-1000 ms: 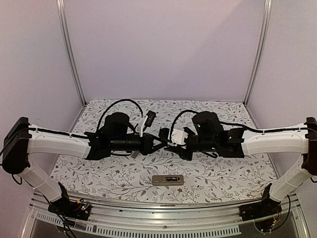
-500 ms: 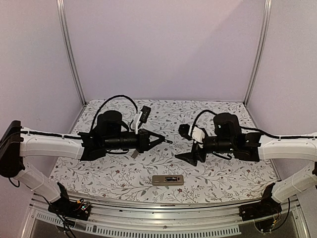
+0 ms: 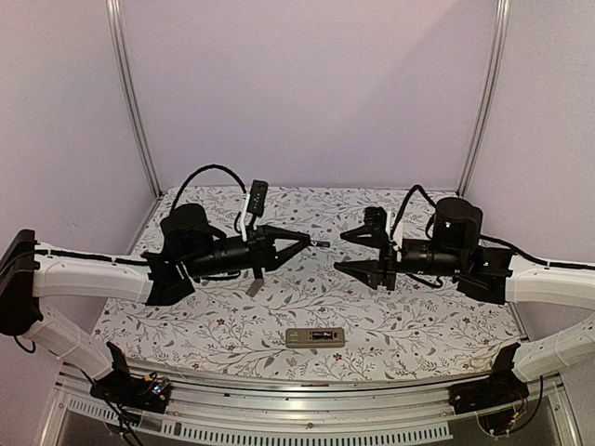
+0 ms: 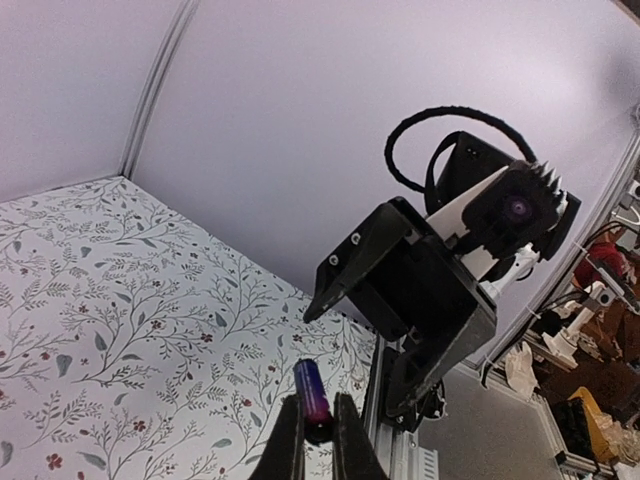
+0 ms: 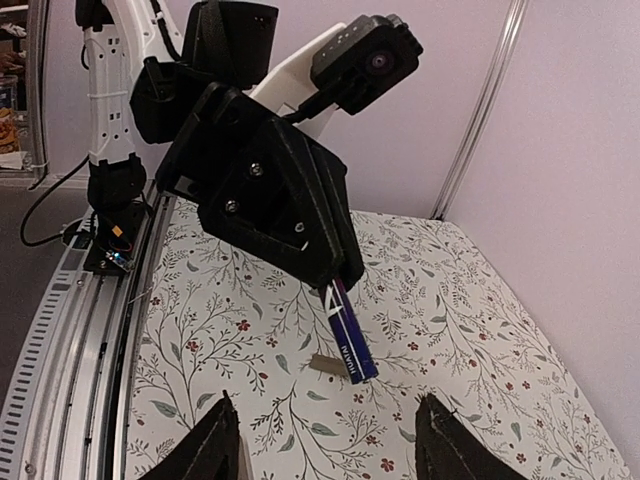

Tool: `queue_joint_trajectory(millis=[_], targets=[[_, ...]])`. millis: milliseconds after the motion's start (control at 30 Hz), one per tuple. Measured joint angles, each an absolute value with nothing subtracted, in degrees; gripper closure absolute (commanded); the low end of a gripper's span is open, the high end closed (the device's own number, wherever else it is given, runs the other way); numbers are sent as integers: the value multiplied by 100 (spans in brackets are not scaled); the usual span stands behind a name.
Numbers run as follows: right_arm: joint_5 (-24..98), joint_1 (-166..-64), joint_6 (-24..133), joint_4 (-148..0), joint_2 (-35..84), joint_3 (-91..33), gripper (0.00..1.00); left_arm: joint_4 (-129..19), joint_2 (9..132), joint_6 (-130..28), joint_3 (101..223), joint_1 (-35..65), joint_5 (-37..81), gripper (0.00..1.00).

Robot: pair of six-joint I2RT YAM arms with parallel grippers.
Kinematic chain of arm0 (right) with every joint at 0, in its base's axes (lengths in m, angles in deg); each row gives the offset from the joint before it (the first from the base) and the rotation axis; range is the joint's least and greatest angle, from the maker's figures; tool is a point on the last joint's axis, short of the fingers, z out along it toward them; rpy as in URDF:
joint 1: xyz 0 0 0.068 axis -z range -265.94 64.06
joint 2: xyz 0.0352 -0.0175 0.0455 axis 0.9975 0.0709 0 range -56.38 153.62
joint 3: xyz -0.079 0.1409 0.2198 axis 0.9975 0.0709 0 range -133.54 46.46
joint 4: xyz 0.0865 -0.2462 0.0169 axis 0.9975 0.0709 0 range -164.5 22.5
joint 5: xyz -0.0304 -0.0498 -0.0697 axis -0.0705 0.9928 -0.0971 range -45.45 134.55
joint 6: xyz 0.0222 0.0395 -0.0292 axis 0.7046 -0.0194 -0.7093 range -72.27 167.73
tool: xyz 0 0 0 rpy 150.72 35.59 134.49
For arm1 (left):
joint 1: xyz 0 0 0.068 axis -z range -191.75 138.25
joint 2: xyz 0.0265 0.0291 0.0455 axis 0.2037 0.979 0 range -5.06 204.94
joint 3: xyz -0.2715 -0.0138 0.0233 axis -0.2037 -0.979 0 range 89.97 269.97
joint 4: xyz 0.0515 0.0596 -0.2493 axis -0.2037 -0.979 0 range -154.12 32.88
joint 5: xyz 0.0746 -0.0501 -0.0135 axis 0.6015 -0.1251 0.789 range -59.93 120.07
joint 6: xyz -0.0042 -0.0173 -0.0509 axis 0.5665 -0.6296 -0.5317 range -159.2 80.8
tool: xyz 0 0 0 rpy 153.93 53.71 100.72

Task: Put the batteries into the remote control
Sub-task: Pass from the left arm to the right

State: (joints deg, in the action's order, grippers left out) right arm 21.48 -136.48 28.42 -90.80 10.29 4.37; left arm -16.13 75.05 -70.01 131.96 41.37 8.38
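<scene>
My left gripper (image 3: pixel 307 242) hovers above the middle of the table, shut on one end of a dark blue battery (image 3: pixel 322 244) that sticks out toward the right arm. The left wrist view shows the battery (image 4: pixel 311 391) pinched between the two fingertips of that gripper (image 4: pixel 318 432). My right gripper (image 3: pixel 354 251) faces it a short way off, open and holding nothing. In the right wrist view its gripper (image 5: pixel 326 402) stands wide, with the battery (image 5: pixel 350 337) ahead in the left gripper (image 5: pixel 338 275). The remote control (image 3: pixel 315 337) lies tan back up near the front edge.
A small tan cover panel (image 3: pixel 254 288) lies on the floral cloth below the left gripper, and it also shows as a tan cover panel (image 5: pixel 325 365) in the right wrist view. Lilac walls and metal posts (image 3: pixel 132 102) enclose the table; a rail (image 3: pixel 279 395) runs along the front.
The two grippers were together at the centre a second ago. The right gripper has opened and drawn back to the right. The left gripper has risen, still holding the battery.
</scene>
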Motion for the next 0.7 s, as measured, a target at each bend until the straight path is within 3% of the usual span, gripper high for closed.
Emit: queue_joint_trajectory(millis=[133,267,600,700], targets=[[2030,-13650,2774,-9141,1191,356,47,-1486,7505,-7042,13196,4137,779,100],[1966,-13648,2719,-9154,1372,282,62,-1438,7508,-7073,13196,4146,724,100],[1864,-13650,2649,-9281,1550,173,69,-1453,7508,-7071,13196,4163,674,100],[1848,-13650,2645,-9302,1622,171,75,-1451,7508,-7071,13196,4172,659,100]])
